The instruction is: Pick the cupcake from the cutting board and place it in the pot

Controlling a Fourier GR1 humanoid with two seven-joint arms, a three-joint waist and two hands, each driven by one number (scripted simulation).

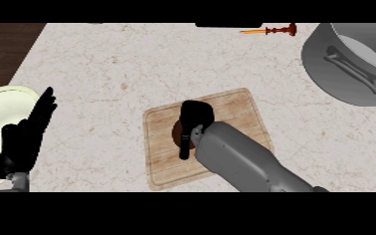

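Note:
A wooden cutting board [235, 109] lies in the middle of the counter. The cupcake [176, 133] stands on it, and only a brown sliver shows at the hand's left side. My right hand [196, 117] covers the cupcake from above, fingers curled over it and thumb along its left side. The grey pot [330, 74] with its handle stands at the far right, partly cut off by the view's edge. My left hand [26, 134] rests open at the left edge, fingers up.
A pale round plate [11, 104] sits at the left edge, just behind my left hand. A small orange and red utensil [273, 30] lies at the back near the pot. A dark object [228, 25] shows at the back edge.

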